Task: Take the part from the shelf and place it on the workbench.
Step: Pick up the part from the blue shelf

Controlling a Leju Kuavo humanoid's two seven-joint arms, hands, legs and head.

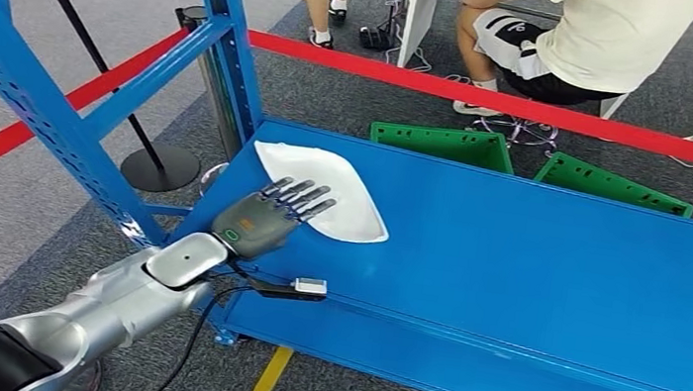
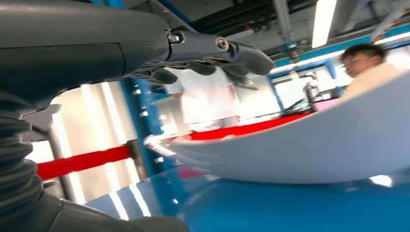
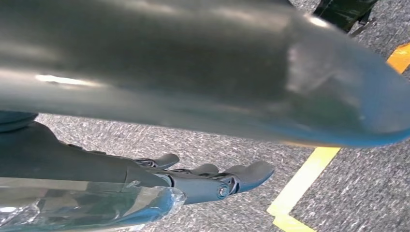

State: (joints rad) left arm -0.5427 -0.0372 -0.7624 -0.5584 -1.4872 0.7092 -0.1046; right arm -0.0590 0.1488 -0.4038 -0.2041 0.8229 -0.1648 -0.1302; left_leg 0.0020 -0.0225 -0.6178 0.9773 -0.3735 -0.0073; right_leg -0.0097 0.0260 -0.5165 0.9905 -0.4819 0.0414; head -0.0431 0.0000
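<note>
From the head view, the white part point(image 1: 323, 191), a shallow curved shell, lies on the blue shelf point(image 1: 554, 261) near the corner where the blue upright post point(image 1: 227, 41) meets the deck. The left hand point(image 1: 272, 214) reaches over the shelf edge, its fingers point(image 1: 302, 197) stretched out flat and slightly apart over the part's near rim; it holds nothing. Whether the fingertips touch the shell I cannot tell. Beyond the shelf a red barrier tape point(image 1: 494, 96) runs across, and a seated person point(image 1: 582, 35) sits behind it.

From the left wrist view, the left hand point(image 2: 212, 53) hovers with fingers extended above the part point(image 2: 309, 145), whose pale curved wall rises from the blue shelf point(image 2: 290, 208). A gap shows between the dark fingers and the shell's rim, so no grasp is formed.

From the right wrist view, the right hand point(image 3: 212, 179) hangs over grey carpet point(image 3: 232, 145) beside a yellow floor line point(image 3: 309, 179), fingers loosely extended and holding nothing.

The risk, as I judge it, lies in the shell's smooth, sloping surface: fingers closing from above could slide off the rim and push the part toward the post or tip it on its rounded underside. A thin rim pinched off-centre could also let the part swing and slip during the lift. The shelf edge under the wrist could catch the arm.
</note>
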